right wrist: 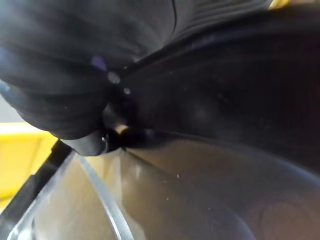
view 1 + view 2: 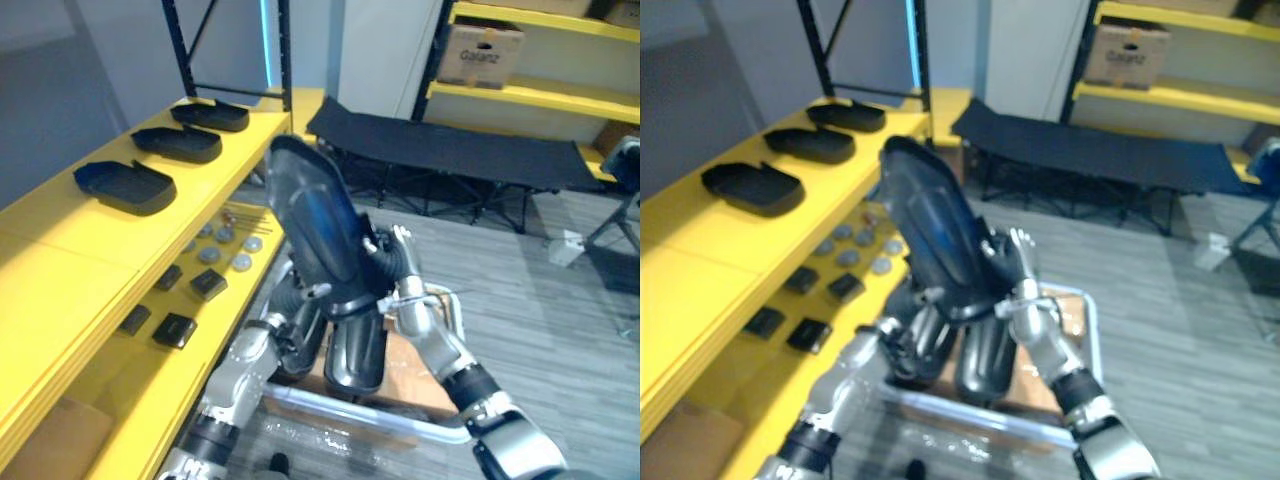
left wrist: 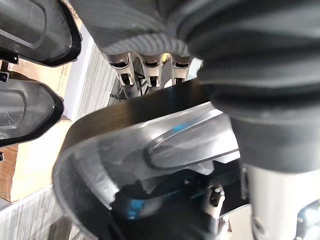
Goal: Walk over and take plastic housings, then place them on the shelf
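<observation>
Holding one black plastic housing (image 2: 315, 220) up in front of itself, the robot stands beside the yellow shelf (image 2: 60, 250). This looks like the carry step of the task: the piece is clear of the cart and not yet set down. The housing is tilted, its upper end leaning toward the shelf. Its lower end is just above the cart (image 2: 350, 415), where more housings (image 2: 355, 355) lie flat.

The right hand (image 2: 392, 262) lies against the housing's right edge with its fingers (image 2: 401, 240) curled round it. The left hand (image 2: 285, 340) sits at the housing's lower end on the shelf side. Whether it is clenched on the rim or merely propping it cannot be told. The piece appears to be held between the two hands.

On the shelf's top board three housings (image 2: 125, 187) lie in a row, hollow side up, well apart from the held one. The board nearer the robot is bare. The lower board carries small black parts (image 2: 175, 328) and grey discs (image 2: 225, 250).

The next move probably calls for swinging the housing to the robot's left over the bare stretch. It would then be turned level, hollow side up like the others, and lowered before either hand lets go. Since the piece is held between them, both hands would need to move together, or the piece could slip.
</observation>
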Robot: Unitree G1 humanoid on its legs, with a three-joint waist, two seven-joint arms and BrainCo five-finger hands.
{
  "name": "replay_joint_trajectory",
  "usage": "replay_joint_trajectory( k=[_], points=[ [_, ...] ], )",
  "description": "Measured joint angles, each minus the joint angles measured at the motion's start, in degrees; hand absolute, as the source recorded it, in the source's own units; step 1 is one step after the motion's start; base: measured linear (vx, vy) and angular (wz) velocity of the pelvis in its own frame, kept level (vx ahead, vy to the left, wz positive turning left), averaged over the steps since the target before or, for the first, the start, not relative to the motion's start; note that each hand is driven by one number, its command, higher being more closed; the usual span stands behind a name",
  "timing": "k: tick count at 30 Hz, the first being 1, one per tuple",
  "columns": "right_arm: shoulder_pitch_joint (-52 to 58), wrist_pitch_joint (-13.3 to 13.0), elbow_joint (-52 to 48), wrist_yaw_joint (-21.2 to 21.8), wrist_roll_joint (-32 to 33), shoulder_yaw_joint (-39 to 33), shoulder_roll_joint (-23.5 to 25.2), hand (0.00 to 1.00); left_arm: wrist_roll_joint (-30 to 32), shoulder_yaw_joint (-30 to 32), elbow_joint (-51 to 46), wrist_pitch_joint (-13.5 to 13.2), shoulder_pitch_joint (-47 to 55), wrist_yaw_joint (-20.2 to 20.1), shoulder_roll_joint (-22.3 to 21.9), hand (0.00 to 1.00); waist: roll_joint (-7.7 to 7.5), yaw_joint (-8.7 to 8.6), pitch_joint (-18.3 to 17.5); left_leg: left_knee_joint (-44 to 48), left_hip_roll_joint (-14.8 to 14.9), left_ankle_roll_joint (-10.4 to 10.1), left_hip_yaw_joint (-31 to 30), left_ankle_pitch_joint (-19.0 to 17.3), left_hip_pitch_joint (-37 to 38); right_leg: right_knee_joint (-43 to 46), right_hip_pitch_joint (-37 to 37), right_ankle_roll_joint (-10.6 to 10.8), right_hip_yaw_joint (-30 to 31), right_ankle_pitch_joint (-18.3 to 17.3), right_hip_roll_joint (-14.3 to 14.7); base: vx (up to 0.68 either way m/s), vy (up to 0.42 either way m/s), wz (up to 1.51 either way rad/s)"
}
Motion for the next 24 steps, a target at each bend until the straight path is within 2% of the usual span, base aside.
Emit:
replay_joint_trajectory(
  k=[6,8,11,19,24],
  points=[
    [0.06,-1.51,0.0,-0.49,1.32,1.85,2.12,1.0,-0.12,-0.01,1.29,-2.07,0.01,2.0,-0.17,1.0,-0.04,-0.04,-0.02,0.0,0.22,-0.11,-0.3,0.13,-0.37,-0.31,-0.2,-0.05,-0.11,0.01,0.25,0.0,0.0,0.0],
    [0.12,-2.3,-0.03,-1.3,1.81,2.31,3.3,1.0,-0.11,0.14,1.66,-3.52,0.01,3.22,-0.14,1.0,-0.07,0.04,-0.04,0.0,0.37,-0.16,-0.31,0.15,-0.37,-0.44,-0.22,-0.11,-0.1,-0.03,0.41,0.0,0.0,0.0],
    [0.82,-2.33,-0.25,-2.04,2.26,3.01,4.84,1.0,0.06,0.56,1.96,-4.04,0.04,6.18,-0.15,1.0,-0.16,0.04,-0.1,0.0,0.68,-0.29,-0.29,0.21,-0.37,-0.47,-0.27,-0.25,-0.07,-0.11,0.71,0.0,0.0,0.0],
    [2.85,-2.03,-0.87,-2.59,4.43,5.08,5.82,1.0,0.6,0.43,2.1,-4.82,1.5,9.79,-0.42,1.0,-0.19,-0.01,-0.12,0.01,1.08,-0.47,-0.19,0.26,-0.35,-0.51,-0.43,-0.56,-0.01,-0.25,1.07,0.0,0.0,0.0],
    [4.19,-1.34,-2.34,-2.61,5.13,6.78,6.11,1.0,1.25,0.27,2.05,-8.18,3.3,11.0,-0.51,1.0,-0.26,-0.13,-0.16,0.02,1.37,-0.72,0.47,0.18,-0.34,-0.52,-0.68,-0.77,0.3,-0.36,1.31,0.0,-0.004,-0.02]
  ],
)
